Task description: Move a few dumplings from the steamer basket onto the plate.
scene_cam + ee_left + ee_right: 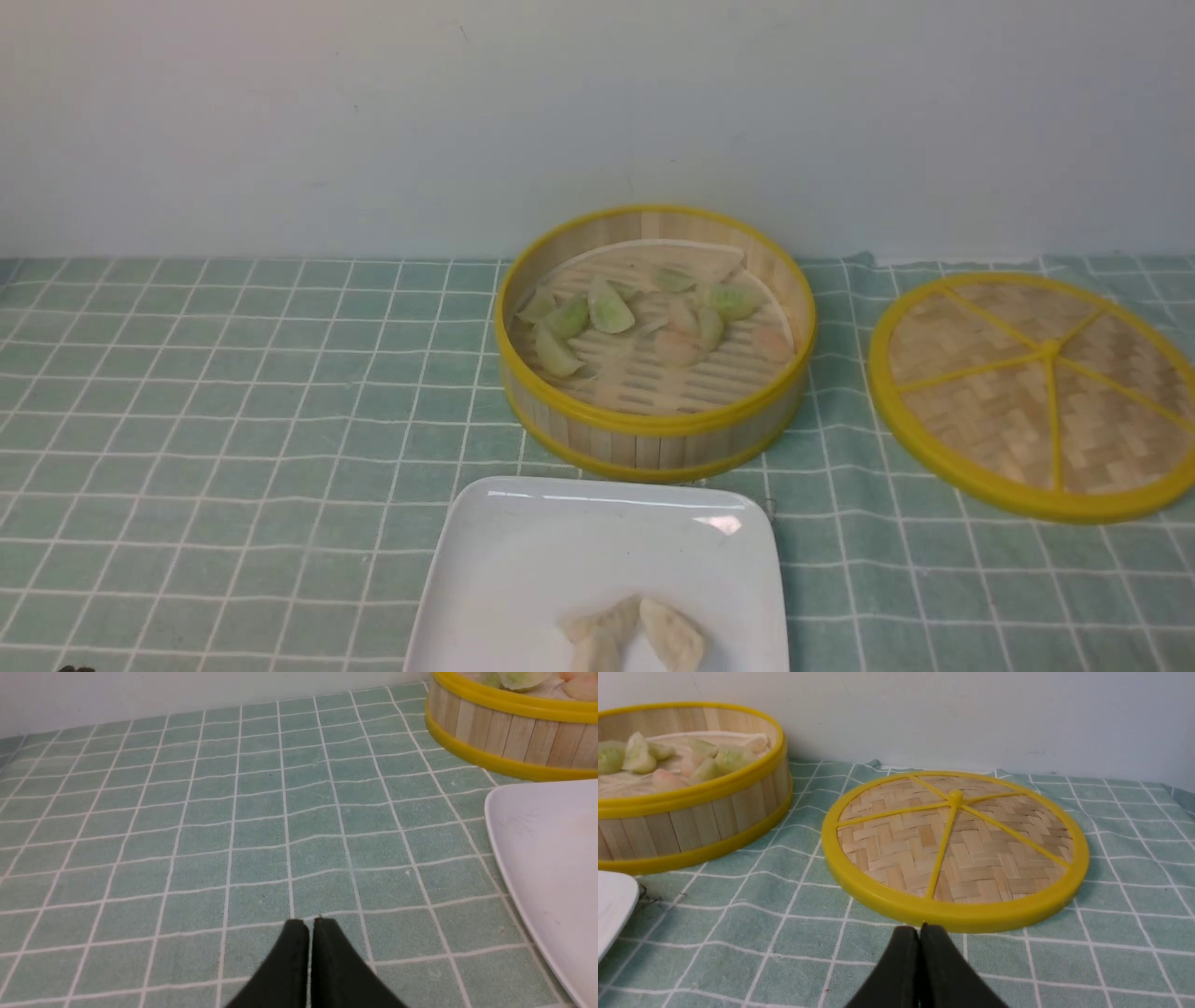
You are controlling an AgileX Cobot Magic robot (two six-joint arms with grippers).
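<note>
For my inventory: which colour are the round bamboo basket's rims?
Yellow rims, clearest in front view.

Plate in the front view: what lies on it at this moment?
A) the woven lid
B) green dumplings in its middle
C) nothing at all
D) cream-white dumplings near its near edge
D: cream-white dumplings lie together at the near edge of the plate; the green and pinkish ones sit in the steamer basket.
</note>
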